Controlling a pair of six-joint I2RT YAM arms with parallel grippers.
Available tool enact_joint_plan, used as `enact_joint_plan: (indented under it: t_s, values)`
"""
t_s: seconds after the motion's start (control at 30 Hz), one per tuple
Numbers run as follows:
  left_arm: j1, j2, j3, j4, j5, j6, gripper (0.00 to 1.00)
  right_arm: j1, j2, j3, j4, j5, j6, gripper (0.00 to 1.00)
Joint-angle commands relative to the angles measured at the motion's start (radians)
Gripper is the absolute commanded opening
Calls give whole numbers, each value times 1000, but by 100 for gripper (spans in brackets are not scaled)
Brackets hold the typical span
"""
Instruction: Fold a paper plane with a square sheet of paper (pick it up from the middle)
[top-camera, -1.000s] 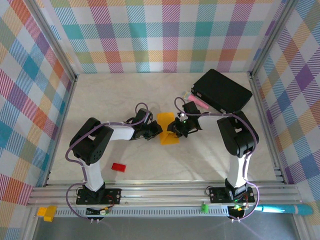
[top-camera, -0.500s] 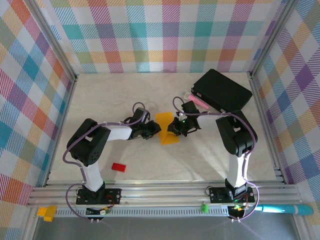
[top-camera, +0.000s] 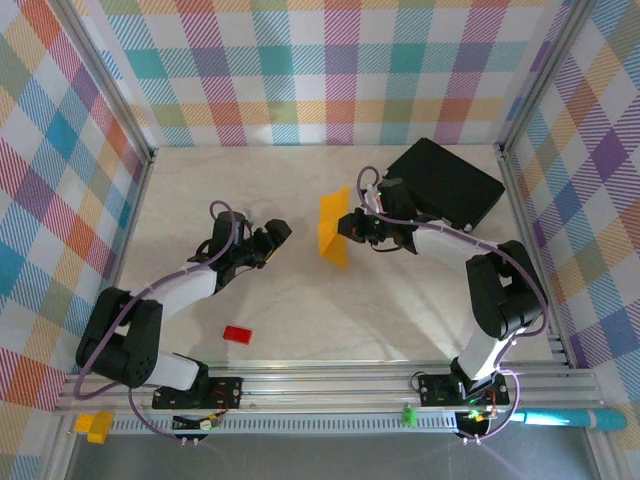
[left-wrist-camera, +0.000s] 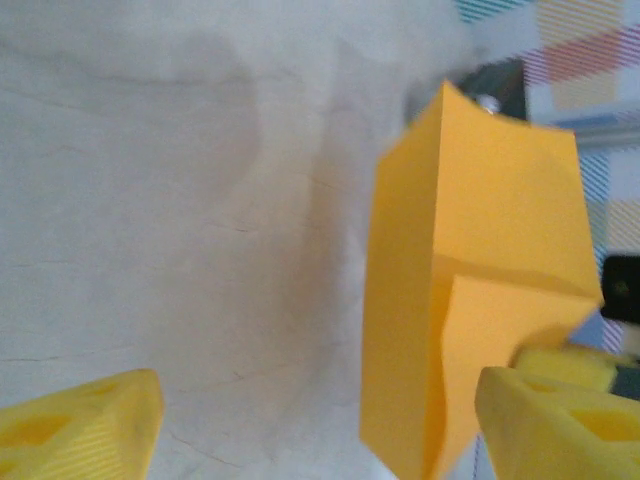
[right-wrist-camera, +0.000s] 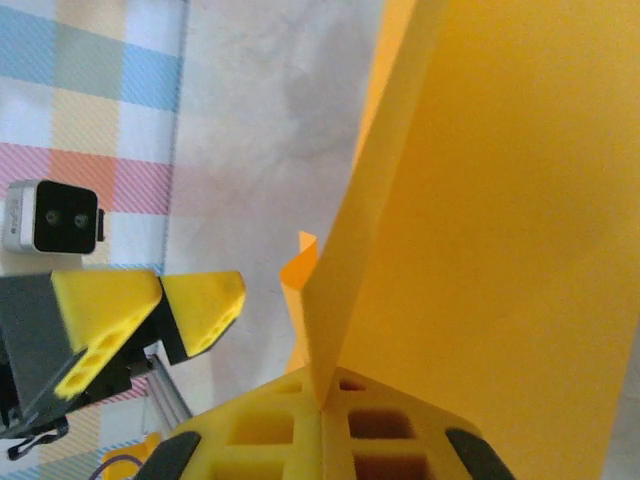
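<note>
1. Pale marbled table with plaid walls on three sides is what I am working in.
2. My right gripper is clamped on the sheet of paper. On its wrist camera I see its yellow fingers pressed together on the sheet's lower edge.
3. That orange-yellow sheet is creased and held up on edge rather than lying flat, around the middle of the table toward the far side. From the left wrist camera I see a folded flap on its lower half. I cannot tell whether its lowest corner touches the table.
4. My left gripper sits to the left of the sheet, apart from it. Its fingertips are spread wide with nothing between them.
5. Just behind the right gripper, at the far right, lies a black box.
6. Well apart from all this, a small red block rests near the front left.
</note>
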Motion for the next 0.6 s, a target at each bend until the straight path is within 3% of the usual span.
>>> enact_joint_plan:
  t_s: [0.0,0.2,0.57]
  values:
    - [1,-46,-34,135,81,-54,89,-5,-24,13,101,-97,14,5]
    - [-21,-13,-69,388,184,-188,98,-6,-23,8,216,-222,93,5]
    - [-88,119,-20,596,246,-251,91,-5,-22,-1,262,-323,149,6]
